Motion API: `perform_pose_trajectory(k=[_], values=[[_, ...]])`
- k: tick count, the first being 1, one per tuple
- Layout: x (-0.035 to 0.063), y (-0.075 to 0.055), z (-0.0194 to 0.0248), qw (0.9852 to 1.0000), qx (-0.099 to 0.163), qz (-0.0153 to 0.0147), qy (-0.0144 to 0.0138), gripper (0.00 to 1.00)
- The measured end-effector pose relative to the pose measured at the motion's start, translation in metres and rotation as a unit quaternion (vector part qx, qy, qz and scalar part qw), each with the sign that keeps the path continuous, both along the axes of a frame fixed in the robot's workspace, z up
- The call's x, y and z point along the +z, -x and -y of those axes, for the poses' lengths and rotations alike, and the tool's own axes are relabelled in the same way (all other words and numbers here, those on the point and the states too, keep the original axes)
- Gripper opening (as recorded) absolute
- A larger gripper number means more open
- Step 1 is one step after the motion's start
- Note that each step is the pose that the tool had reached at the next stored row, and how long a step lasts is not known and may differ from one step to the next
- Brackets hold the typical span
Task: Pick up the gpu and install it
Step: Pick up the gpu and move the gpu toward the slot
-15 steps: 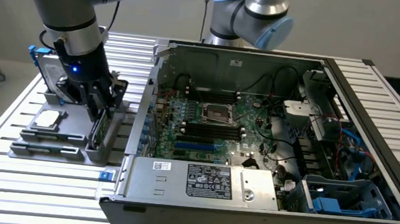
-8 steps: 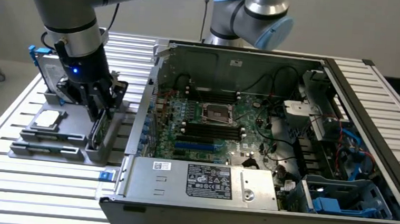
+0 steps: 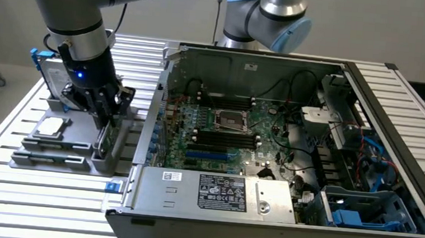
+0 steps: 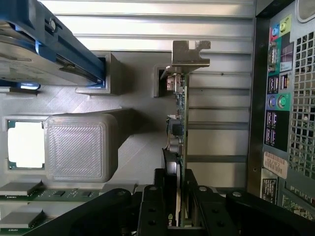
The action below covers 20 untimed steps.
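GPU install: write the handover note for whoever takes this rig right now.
Gripper: down over the gpu. It has closed on the card.
Gpu: stands on edge in the grey holder on the slatted table, at the exterior view's left of the open computer case.
Done: the gripper is positioned at the card.
Left: the card is not lifted out of the holder and is not on the motherboard.
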<state>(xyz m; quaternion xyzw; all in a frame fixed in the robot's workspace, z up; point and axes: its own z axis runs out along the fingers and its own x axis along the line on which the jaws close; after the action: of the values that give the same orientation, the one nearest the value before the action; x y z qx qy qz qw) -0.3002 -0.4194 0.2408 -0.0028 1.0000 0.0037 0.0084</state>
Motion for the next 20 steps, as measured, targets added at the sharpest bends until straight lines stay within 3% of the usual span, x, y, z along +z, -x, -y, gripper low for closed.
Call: perform_pose_trajectory(k=[9, 20], values=[[0.0025, 0.000, 0.0000, 1.0000, 0.000, 0.0002, -0.0001, 0.27], [0.0515, 0.000, -0.0005, 1.0000, 0.000, 0.0000, 0.0000, 0.27]])
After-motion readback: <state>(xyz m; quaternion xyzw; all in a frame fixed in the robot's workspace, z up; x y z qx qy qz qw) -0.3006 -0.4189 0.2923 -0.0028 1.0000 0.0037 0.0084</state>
